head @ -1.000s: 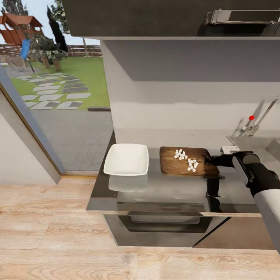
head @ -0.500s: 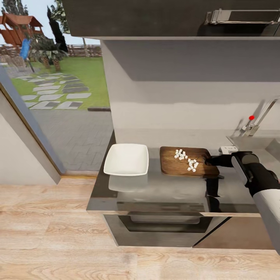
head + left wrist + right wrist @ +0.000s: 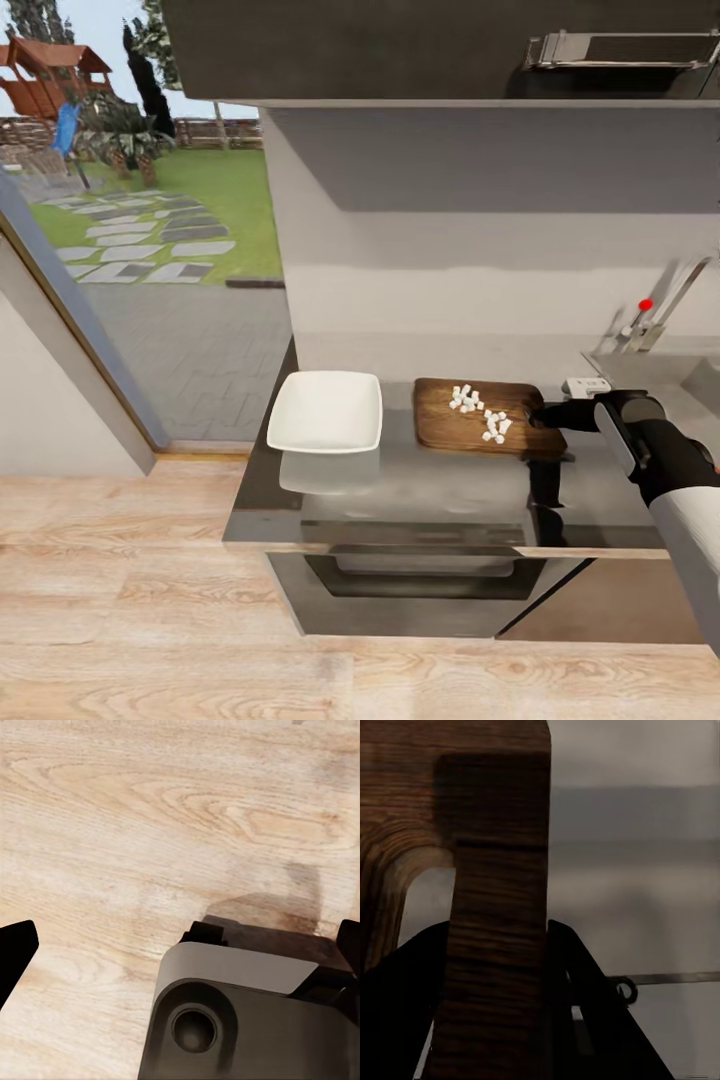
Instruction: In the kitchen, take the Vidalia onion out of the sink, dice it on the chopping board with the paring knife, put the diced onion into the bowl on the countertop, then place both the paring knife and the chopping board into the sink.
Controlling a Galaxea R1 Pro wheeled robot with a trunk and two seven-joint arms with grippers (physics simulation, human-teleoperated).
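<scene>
Gripping the dark brown chopping board (image 3: 470, 420) by its handle end, right claw (image 3: 540, 414) closed.

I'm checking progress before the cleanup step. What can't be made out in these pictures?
- Sink: cut off by the head view's right edge, so its basin contents are unseen.
- Right tool: at the chopping board's handle end; the right wrist view looks clamped on the board, but it is dark.
- Diced onion: pieces too small to count.
- Left tool: over wood floor.
</scene>
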